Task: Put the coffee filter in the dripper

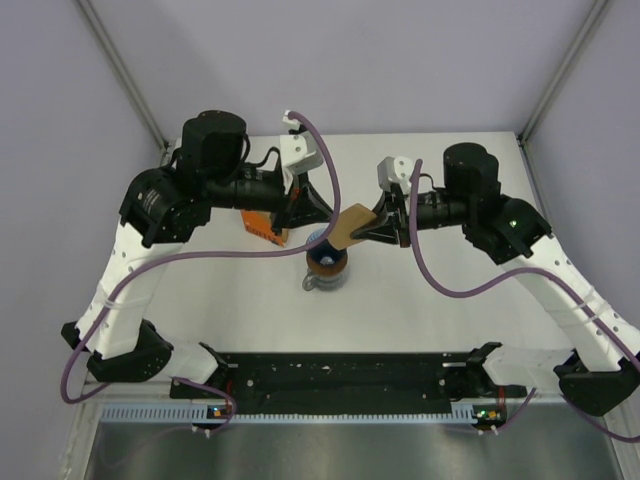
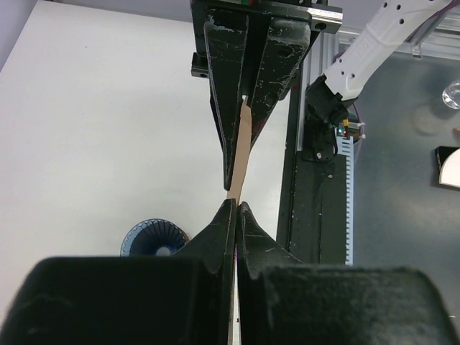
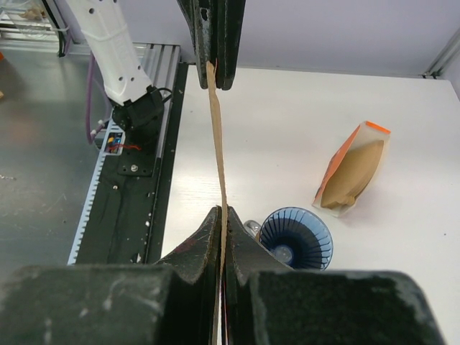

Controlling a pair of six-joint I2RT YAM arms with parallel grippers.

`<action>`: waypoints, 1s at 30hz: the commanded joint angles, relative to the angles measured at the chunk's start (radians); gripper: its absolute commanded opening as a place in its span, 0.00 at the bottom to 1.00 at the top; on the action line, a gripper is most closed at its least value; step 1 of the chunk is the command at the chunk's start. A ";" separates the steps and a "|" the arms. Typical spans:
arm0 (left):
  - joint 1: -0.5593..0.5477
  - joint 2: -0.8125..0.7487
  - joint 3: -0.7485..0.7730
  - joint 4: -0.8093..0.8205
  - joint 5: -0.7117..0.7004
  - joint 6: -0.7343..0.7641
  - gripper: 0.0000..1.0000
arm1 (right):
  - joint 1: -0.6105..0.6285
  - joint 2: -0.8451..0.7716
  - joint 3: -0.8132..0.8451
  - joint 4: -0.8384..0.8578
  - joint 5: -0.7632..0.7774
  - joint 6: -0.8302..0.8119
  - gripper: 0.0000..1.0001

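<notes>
Over the white tabletop [image 1: 420, 300] we note left pincer [image 2: 236, 210] and right pincer [image 3: 221, 213] both clamped shut on the filter [image 3: 215, 129], aloft near the dripper [image 3: 295, 238]; opposing pulls may tear it.

A white tabletop [image 1: 450, 310] filled the middle of the scene, enclosed by pale lilac walls [image 1: 350, 60] with an aluminium post [image 1: 125, 70] in each far corner. An orange-and-white filter pack [image 3: 352, 172] lay on its side left of the tabletop's centre, brown paper showing through its open face. A grey see-through glass jug [image 1: 318, 284] with a handle stood upright near the centre, just beside the pack but apart from it. Along the near edge ran a black rail [image 1: 340, 375], and against its outer side a white toothed strip [image 1: 330, 411]. Beyond that lay a grey metal surface [image 1: 330, 450], where a small clear glass item [image 2: 451, 93] sat, too cropped to identify.
</notes>
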 commanded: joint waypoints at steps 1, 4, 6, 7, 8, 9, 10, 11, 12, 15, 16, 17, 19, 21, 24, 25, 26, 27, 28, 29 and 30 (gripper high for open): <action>0.001 0.008 0.037 0.043 0.023 -0.035 0.00 | 0.011 -0.017 0.042 0.008 -0.024 0.003 0.00; 0.007 0.014 0.063 0.044 0.050 -0.044 0.00 | 0.013 -0.025 0.034 0.008 -0.026 -0.008 0.00; 0.007 0.015 0.057 0.038 0.057 -0.054 0.00 | 0.011 -0.026 0.028 0.008 -0.029 -0.013 0.00; 0.007 0.017 0.054 0.037 0.057 -0.062 0.00 | 0.011 -0.029 0.028 0.008 -0.032 -0.016 0.00; 0.009 0.015 0.051 0.037 0.058 -0.068 0.00 | 0.011 -0.031 0.027 0.009 -0.032 -0.017 0.00; 0.009 0.015 0.051 0.038 0.060 -0.073 0.00 | 0.011 -0.032 0.028 0.008 -0.035 -0.019 0.00; 0.009 0.014 0.051 0.040 0.060 -0.074 0.00 | 0.011 -0.034 0.028 0.008 -0.035 -0.019 0.00; 0.007 0.015 0.052 0.041 0.063 -0.082 0.00 | 0.011 -0.034 0.028 0.008 -0.036 -0.020 0.00; 0.010 0.014 0.052 0.041 0.066 -0.084 0.00 | 0.011 -0.037 0.028 0.009 -0.035 -0.022 0.00; 0.018 0.014 0.051 0.038 0.061 -0.087 0.00 | 0.011 -0.043 0.027 0.008 -0.038 -0.022 0.00; 0.021 0.014 0.051 0.040 0.052 -0.090 0.00 | 0.011 -0.043 0.028 0.008 -0.039 -0.020 0.00; 0.022 0.014 0.051 0.040 0.046 -0.091 0.00 | 0.011 -0.045 0.027 0.008 -0.039 -0.020 0.00; 0.027 0.012 0.049 0.044 0.038 -0.104 0.00 | 0.011 -0.045 0.027 0.008 -0.041 -0.017 0.00; 0.030 0.012 0.047 0.055 0.041 -0.110 0.00 | 0.011 -0.043 0.025 0.009 -0.042 -0.016 0.00; 0.030 0.006 0.034 0.067 0.072 -0.114 0.00 | 0.011 -0.045 0.025 0.009 -0.042 -0.016 0.00; 0.030 0.002 0.026 0.072 0.074 -0.108 0.00 | 0.011 -0.046 0.024 0.011 -0.041 -0.014 0.00; 0.030 -0.002 0.017 0.072 0.072 -0.105 0.00 | 0.011 -0.045 0.024 0.009 -0.039 -0.013 0.00; 0.030 -0.003 0.012 0.071 0.069 -0.096 0.00 | 0.011 -0.048 0.024 0.011 -0.041 -0.014 0.00; 0.030 -0.005 0.009 0.067 0.066 -0.087 0.00 | 0.011 -0.048 0.025 0.009 -0.039 -0.014 0.00; 0.030 -0.005 0.011 0.064 0.061 -0.076 0.00 | 0.011 -0.048 0.022 0.009 -0.039 -0.013 0.00; 0.029 -0.006 0.009 0.064 0.057 -0.065 0.00 | 0.011 -0.046 0.022 0.009 -0.039 -0.016 0.00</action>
